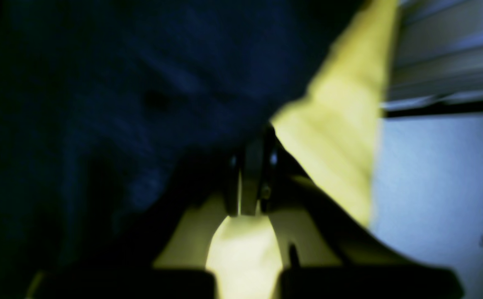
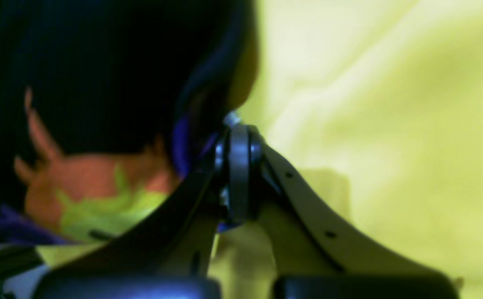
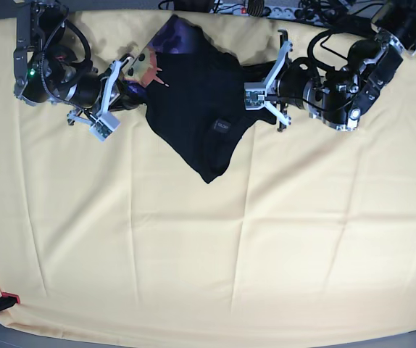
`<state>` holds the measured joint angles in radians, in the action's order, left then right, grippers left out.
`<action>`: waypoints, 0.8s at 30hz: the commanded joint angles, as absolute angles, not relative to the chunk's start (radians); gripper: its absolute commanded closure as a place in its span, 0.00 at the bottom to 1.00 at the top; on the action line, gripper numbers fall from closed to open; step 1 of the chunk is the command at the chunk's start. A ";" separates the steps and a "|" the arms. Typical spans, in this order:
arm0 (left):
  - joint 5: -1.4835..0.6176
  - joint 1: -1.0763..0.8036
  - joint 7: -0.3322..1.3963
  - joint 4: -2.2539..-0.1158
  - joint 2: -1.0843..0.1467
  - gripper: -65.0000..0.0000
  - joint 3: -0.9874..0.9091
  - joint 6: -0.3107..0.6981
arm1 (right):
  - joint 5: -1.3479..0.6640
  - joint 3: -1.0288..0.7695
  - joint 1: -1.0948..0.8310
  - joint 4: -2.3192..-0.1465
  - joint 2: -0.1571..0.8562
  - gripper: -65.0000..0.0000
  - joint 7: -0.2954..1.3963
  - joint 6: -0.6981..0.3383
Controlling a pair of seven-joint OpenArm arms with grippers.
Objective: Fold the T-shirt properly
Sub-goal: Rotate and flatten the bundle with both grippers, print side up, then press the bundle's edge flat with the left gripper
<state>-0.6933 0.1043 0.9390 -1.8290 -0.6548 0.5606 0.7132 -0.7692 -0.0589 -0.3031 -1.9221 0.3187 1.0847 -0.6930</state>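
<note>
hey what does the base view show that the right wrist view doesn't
Only the base view shows both arms at once: the left gripper and right gripper each at a side of the T-shirt, its plain side with the small label, and the shirt's lower corner hanging to a point. Only the right wrist view shows, close up, the right gripper shut on the T-shirt, by the orange print. Both show the black T-shirt and the yellow cloth.

Count: one T-shirt [image 3: 197,109], black. One label [image 3: 221,126] on it. One yellow cloth [image 3: 193,246] covering the table. Two arms, each with one gripper: left [image 3: 255,93], right [image 3: 125,85].
</note>
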 commanded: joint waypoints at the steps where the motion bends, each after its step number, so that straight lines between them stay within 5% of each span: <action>1: -0.618 0.139 0.934 -1.811 -0.665 1.00 0.568 0.698 | -0.804 -0.064 -0.307 -1.938 0.327 1.00 1.067 -0.698; 12: -0.454 0.371 0.715 -1.464 -0.471 1.00 0.588 0.698 | -0.812 -0.064 -0.419 -2.011 0.327 1.00 1.066 -0.658; 20: -0.455 0.514 0.916 -1.505 -0.450 1.00 0.574 0.587 | -0.721 -0.134 -0.438 -2.145 0.327 1.00 1.059 -0.488; 24: -0.564 0.569 1.001 -1.605 -0.509 1.00 0.524 0.487 | -0.767 -0.204 -0.477 -2.235 0.327 1.00 1.032 -0.486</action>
